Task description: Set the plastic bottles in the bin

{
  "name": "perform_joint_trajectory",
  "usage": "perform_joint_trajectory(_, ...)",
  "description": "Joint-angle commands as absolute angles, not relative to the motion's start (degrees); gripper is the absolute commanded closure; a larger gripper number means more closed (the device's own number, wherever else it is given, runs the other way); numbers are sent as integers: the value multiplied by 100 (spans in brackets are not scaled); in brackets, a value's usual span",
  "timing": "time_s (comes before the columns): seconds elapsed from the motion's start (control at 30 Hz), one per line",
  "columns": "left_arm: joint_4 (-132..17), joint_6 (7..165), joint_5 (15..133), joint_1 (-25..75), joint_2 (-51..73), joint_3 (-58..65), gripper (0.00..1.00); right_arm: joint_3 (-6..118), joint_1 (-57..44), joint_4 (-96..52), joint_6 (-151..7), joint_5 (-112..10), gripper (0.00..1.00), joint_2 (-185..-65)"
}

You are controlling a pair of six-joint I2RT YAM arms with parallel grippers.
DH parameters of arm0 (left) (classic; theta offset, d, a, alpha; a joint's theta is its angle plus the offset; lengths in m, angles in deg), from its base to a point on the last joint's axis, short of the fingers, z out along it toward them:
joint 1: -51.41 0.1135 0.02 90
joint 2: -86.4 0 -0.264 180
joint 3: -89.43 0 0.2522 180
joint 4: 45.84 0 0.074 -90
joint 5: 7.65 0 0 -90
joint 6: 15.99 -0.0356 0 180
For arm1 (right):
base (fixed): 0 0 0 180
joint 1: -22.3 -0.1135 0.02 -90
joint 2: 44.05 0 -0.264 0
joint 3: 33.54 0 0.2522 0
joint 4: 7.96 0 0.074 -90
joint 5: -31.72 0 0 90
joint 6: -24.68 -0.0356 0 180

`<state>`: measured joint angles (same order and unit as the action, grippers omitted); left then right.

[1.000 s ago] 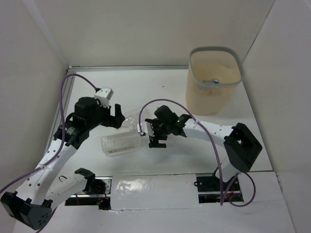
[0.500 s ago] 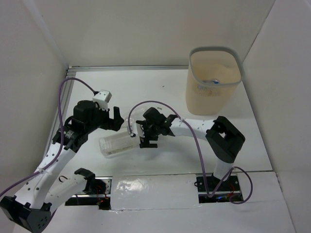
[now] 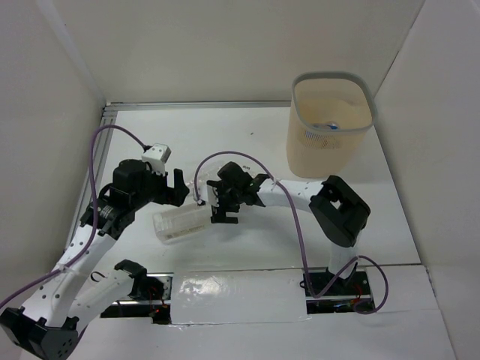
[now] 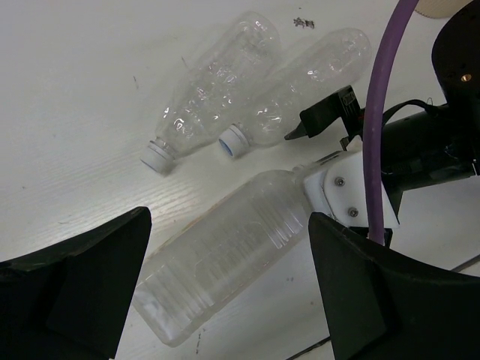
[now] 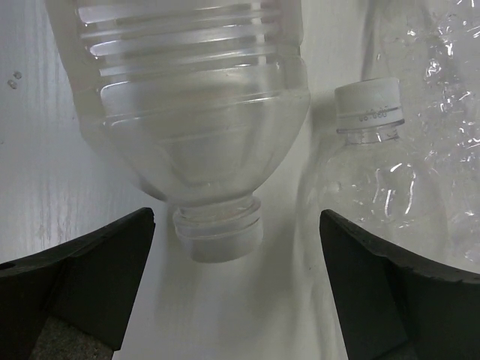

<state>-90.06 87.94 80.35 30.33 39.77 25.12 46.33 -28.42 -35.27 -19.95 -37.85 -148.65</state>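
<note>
R arm [image 3: 300, 196] slid left to ribbed bottle [image 3: 180, 223]; L+R fingers [image 5: 75, 262] open (cap [image 5: 367, 101] print illegible).

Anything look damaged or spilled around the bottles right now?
No spill. The two small capped bottles beside the ribbed bottle look crumpled and dented; all three lie on their sides. The bin stands upright.

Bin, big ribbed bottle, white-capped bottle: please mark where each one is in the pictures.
bin [image 3: 321, 156], top external view, on its perforated front wall.
big ribbed bottle [image 4: 225, 259], left wrist view, on the middle of its body.
white-capped bottle [image 5: 375, 196], right wrist view, on its clear shoulder below the cap.
</note>
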Motion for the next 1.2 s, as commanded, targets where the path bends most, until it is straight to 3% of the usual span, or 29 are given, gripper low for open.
perform_joint_trajectory(0.0, -8896, 8877, 8130, 3067, 4043, 2513, 1, 4852, -2867, -3218, -2040, -3622, 2, -14961)
perform_joint_trajectory(0.33, -8843, 9044, 8182, 3119, 4263, 2618, 1, 4974, -2868, -3095, -1935, -3376, 8, -15198)
perform_joint_trajectory(0.43, -8843, 9044, 8183, 3120, 4263, 2618, 1, 5027, -2868, -3148, -1935, -3236, 15, -15251)
perform_joint_trajectory(0.7, -8843, 9044, 8235, 3120, 4263, 2671, 1, 5352, -2868, -3675, -1882, -2778, 54, -15251)
perform_joint_trajectory(0.83, -8843, 9044, 8183, 3120, 4316, 2671, 1, 5493, -2868, -4167, -1882, -2532, 66, -14866)
perform_joint_trajectory(1.17, -8738, 8878, 7770, 3120, 4464, 2496, 1, 6248, -2148, -5934, -2197, -529, 71, -14013)
